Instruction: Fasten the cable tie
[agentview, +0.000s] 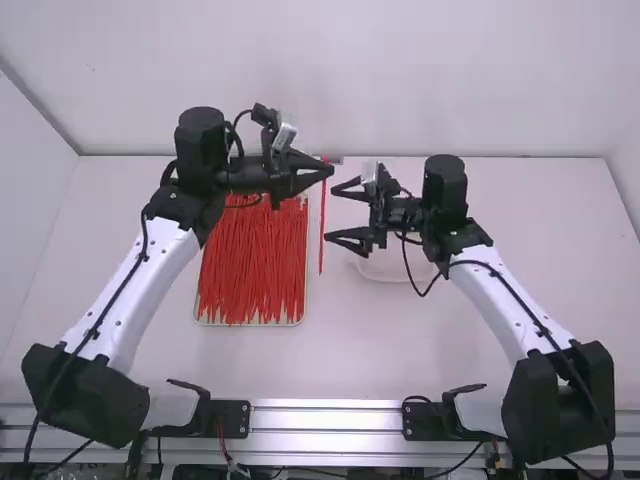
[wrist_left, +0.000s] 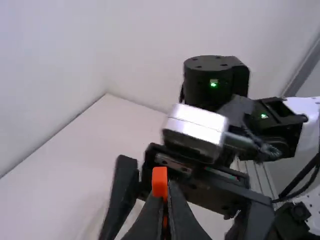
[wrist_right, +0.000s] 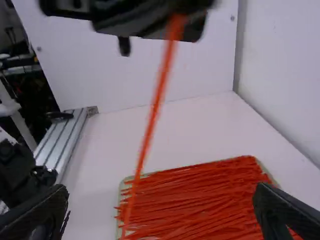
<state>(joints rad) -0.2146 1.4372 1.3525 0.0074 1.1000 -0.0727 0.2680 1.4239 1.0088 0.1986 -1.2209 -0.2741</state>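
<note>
While your left claw (agentview: 323, 174) pinches the hanging red plastic cable tie (agentview: 321, 238), your right claw (agentview: 336, 212) gapes beside it.

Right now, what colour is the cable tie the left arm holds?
Red-orange cable tie, clearest in the high view, hanging from the left gripper.

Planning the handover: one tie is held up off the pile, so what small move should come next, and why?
Probably move the open right end effector onto the dangling cable tie and close: the left end effector pinches only its top end.
</note>
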